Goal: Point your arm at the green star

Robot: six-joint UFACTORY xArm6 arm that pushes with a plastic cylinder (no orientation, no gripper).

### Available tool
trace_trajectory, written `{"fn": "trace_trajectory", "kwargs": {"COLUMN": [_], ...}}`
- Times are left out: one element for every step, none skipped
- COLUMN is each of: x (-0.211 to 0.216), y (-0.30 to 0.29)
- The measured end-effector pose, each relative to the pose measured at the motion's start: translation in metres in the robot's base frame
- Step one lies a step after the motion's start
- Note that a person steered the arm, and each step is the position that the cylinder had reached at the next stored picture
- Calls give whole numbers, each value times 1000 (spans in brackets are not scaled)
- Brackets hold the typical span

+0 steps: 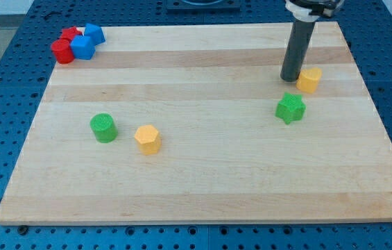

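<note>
On the pale wooden board, over blue pegboard, my tip stands above the green star; no jaws show.

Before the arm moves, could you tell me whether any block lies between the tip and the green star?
Nothing visible does. My tip sits just above the green star in the view, with bare board between them. The yellow block is beside the tip on the view's right, off that line.

Top left of the board — two red blocks and two blue blocks clustered, touching. Green cylinder near yellow hexagon, lower left — another yellow block at right.
</note>
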State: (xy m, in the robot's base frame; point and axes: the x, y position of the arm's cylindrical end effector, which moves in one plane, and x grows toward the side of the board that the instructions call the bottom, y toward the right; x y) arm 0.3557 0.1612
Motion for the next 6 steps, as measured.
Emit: {"fn": "trace_trajectory", "kwargs": {"x": [0, 0, 0, 0, 6, 24], "y": [3, 20, 28, 25, -24, -76]}}
